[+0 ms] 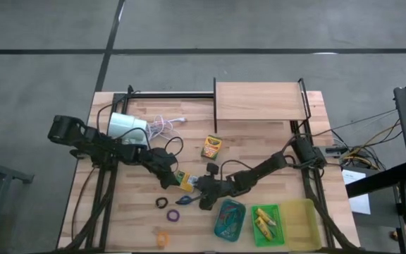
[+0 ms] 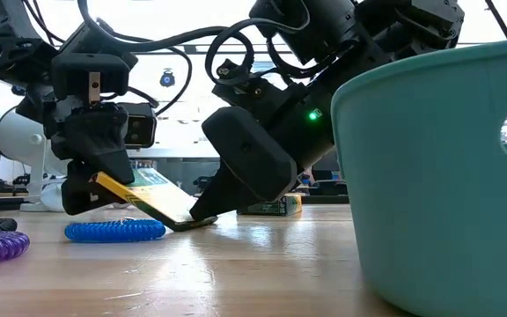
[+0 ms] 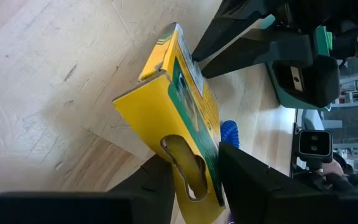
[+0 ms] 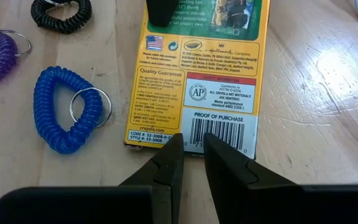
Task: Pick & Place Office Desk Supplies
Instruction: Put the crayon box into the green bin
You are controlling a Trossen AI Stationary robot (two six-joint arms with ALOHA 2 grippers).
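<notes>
One grey floor [image 1: 259, 28] surrounds the wood table [image 1: 259, 159]. Mid-table, the left gripper [image 3: 194, 168] clamps a tilted crayon box [image 3: 185, 112]; the right gripper [image 4: 191, 149], fingers nearly together, rests at its lower edge beside a blue loop [image 4: 64, 112].

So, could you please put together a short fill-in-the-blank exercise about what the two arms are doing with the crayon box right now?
1. The left gripper is shut on the ____ crayon box.
2. The box is tilted, its far end low near the wooden ____.
3. The right gripper has its fingertips at the box's ____ end.
4. Beside the box lies a ____ coil loop.

Missing words: yellow; table; barcode; blue
</notes>
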